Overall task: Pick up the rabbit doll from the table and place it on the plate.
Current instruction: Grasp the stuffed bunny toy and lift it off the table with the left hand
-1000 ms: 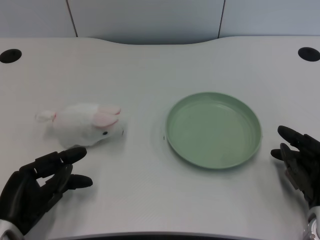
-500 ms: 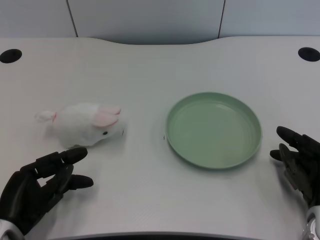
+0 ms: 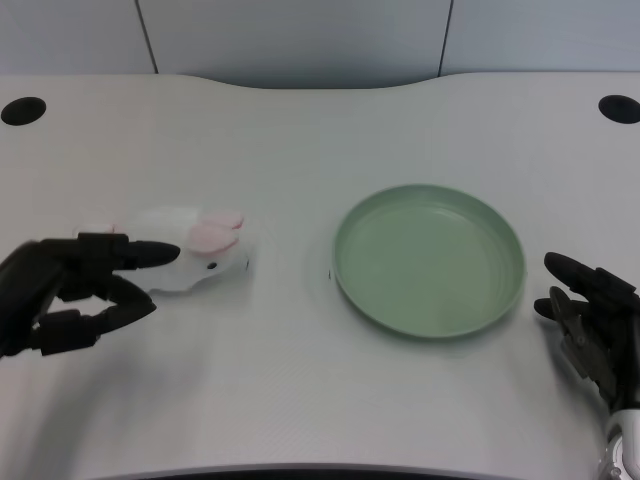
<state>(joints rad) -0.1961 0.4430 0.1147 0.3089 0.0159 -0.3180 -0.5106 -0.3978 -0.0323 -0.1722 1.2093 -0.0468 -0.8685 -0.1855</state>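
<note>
White bench (image 3: pixel 300 150) before grey wall panels (image 3: pixel 290 35); left hand (image 3: pixel 60 292), fingers apart, possibly touching rabbit doll (image 3: pixel 195 255) at nine o'clock of green plate (image 3: pixel 428 195).

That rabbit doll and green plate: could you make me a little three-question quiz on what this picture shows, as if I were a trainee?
1. True or false: the rabbit doll already lies on the plate.
2. Which hand is up against the doll? A) the left hand B) the right hand C) neither
3. Fill in: what lies on the plate now? ______

Key
1. False. The doll lies on the white table, to the left of the plate and apart from it.
2. A. The left hand's fingers reach over the doll's rear; they have not closed on it.
3. Nothing.
</note>
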